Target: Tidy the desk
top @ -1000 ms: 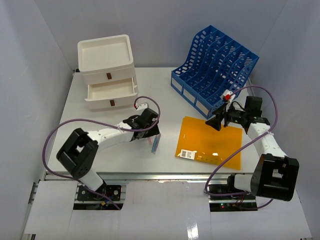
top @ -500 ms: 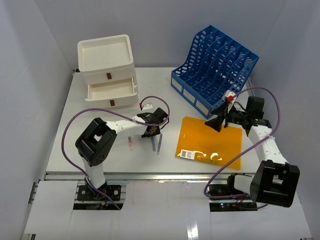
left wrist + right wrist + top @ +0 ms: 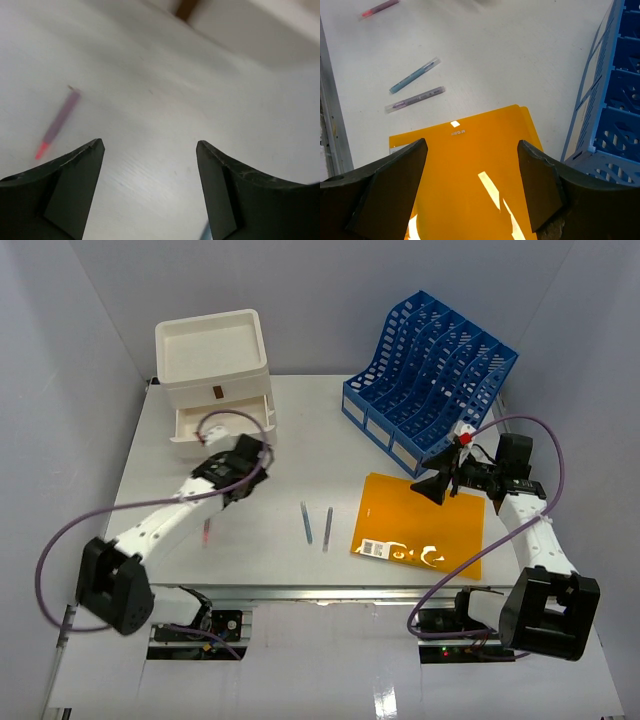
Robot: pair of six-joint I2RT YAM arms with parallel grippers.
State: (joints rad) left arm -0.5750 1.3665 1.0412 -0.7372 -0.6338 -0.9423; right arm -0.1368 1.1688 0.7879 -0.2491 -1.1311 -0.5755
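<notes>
Fingers of your left gripper stand wide apart with nothing between them: it is released and holds nothing. It hangs over the wide flat white surface, just in front of the white two-drawer plastic box, one drawer of which is pulled partly out. In the left wrist view a blurred slim pink-tipped pen lies on the surface to the left of the fingers, apart from them. The fingertips do not touch the surface.

Your right gripper is likewise spread wide and empty, poised above the far edge of the flat orange plastic folder without gripping it. The folder lies on the right half of the surface, just in front of the blue slotted plastic file rack. Two more pens lie side by side near the folder's left edge, not touching it: a slim blue pen and a slim grey-purple pen.

The surface carries all of this, running from the metal rail by your arm bases to the back wall.

A white barcode sticker sits at the folder's near left corner; its print is too small to read. A small white mark near the folder's left edge carries tiny letters you cannot make out.
</notes>
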